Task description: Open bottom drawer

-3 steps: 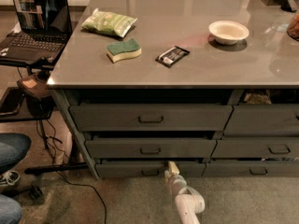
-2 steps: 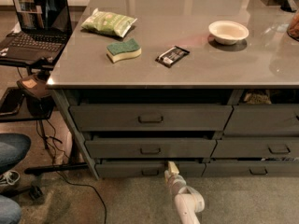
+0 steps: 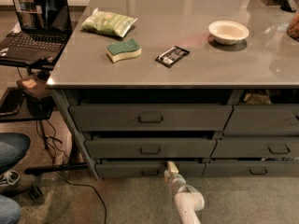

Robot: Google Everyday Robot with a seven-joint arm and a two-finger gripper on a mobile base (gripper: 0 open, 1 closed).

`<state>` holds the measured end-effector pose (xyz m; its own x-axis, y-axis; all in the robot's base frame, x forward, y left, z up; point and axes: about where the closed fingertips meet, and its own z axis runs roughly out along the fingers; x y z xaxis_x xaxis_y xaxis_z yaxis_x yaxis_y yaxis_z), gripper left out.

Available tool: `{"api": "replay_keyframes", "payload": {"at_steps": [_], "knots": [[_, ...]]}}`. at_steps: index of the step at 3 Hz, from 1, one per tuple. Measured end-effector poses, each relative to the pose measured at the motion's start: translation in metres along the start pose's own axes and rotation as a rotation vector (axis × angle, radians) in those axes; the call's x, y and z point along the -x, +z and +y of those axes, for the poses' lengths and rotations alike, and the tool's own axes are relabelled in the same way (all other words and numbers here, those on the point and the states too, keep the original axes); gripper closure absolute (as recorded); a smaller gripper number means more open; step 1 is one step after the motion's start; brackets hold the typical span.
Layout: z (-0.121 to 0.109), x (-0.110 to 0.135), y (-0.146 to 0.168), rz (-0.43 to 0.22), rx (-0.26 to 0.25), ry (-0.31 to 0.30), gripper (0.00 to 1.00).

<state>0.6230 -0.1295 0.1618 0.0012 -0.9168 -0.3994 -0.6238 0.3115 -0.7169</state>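
Note:
The bottom drawer (image 3: 121,169) is the slimmest dark grey front at the foot of the left stack of three, with a small loop handle (image 3: 150,172) at its centre. It stands slightly out, with a dark gap above its top edge. My gripper (image 3: 171,164) comes up from the bottom of the camera view on a white arm (image 3: 187,202). Its pale tip is at the drawer's upper edge, just right of the handle. The two taller drawers (image 3: 149,117) above it are also a little ajar.
The grey counter (image 3: 196,55) holds a green bag (image 3: 108,22), a sponge (image 3: 123,49), a dark wrapper (image 3: 172,56) and a white bowl (image 3: 228,31). The neighbouring stack (image 3: 266,148) is to the right. A laptop (image 3: 35,24) on a side stand, cables and a person's knees (image 3: 11,153) are at left.

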Motion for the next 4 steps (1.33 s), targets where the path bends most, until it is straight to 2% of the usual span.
{"api": "replay_keyframes", "payload": {"at_steps": [4], "knots": [[-0.0011, -0.0001, -0.0041, 0.020, 0.030, 0.005, 1.00]]}}
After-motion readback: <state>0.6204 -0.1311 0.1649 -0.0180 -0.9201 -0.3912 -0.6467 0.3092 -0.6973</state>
